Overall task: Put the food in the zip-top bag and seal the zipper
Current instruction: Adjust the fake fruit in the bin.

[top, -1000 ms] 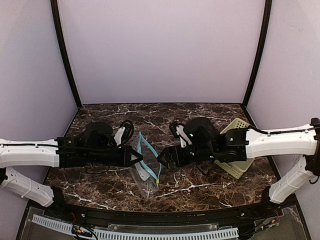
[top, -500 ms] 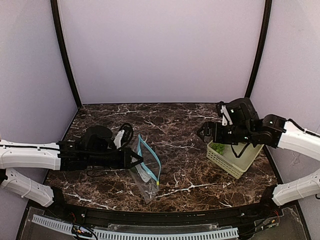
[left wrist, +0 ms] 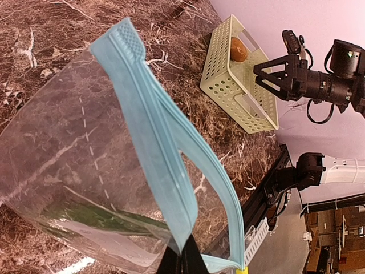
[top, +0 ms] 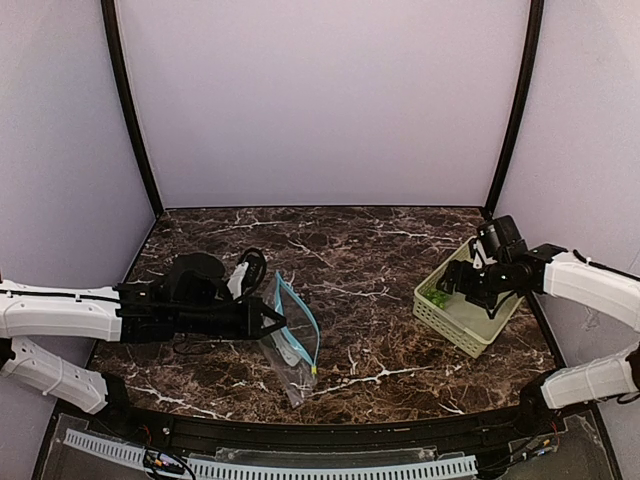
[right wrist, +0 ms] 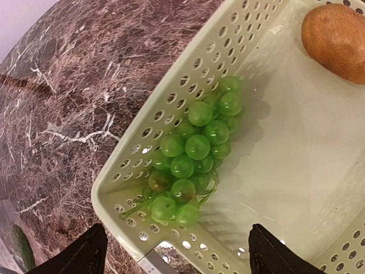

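Overhead view: soft, even, diffuse light; pale lilac walls (top: 320, 100) uniformly lit, no hard shadows. Dark brown marbled bench (top: 350, 250) matte, glare-free; black arm parts (top: 190, 298) lose detail against it. Left wrist view: clear plastic zip-top bag (left wrist: 68, 154) sharp, faint sheen; background bright, slightly softer. Right wrist view: bright green grape bunch (right wrist: 194, 148) shows small highlights, throws soft shadow rightward onto floor of pale green slotted plastic basket (right wrist: 296, 188).

A robot test booth in a laboratory is shown. A dark marble-patterned tabletop (top: 350, 250) is enclosed by plain lilac walls (top: 320, 100) and black corner poles (top: 130, 110), and a slotted cable duct (top: 300, 468) is fixed along the near edge.
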Robot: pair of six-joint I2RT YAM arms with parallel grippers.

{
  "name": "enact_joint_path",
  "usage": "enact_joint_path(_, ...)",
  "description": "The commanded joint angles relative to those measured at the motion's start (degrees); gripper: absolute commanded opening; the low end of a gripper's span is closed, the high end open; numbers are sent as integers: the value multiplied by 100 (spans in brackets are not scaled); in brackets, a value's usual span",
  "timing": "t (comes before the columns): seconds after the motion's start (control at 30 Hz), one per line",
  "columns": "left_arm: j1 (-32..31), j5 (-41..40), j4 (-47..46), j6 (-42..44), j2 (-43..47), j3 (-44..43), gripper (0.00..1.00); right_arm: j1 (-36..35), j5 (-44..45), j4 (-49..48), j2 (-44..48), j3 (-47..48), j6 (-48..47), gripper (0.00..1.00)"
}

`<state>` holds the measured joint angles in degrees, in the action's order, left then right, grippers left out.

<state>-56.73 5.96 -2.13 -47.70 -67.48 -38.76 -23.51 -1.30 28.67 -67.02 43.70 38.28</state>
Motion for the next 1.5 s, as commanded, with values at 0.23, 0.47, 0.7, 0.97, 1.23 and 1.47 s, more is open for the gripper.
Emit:
enact_joint_path(0.23,36,21,-151,-105,149,222,1,545,-374,-804,-887,31,-393,76)
enact_joint_path(0.47,37,-58,-143,-136,240,288,1,549,-740,-1268,-1442,129,-403,76)
enact_joint_path(0.7,38,-152,-24,-134,374,314,1,556,228,-941,-1780,125,-214,70)
enact_joint_path(0.97,31,-245,57,-157,618,418,1,940,656,-656,-1416,-25,-421,70)
enact_joint_path(1.23,35,-234,-40,-154,609,457,1,1488,433,-448,-1063,-32,-830,69)
enact_joint_path(1.47,33,-220,-106,-147,521,444,1,1210,-217,-369,-578,76,-789,76)
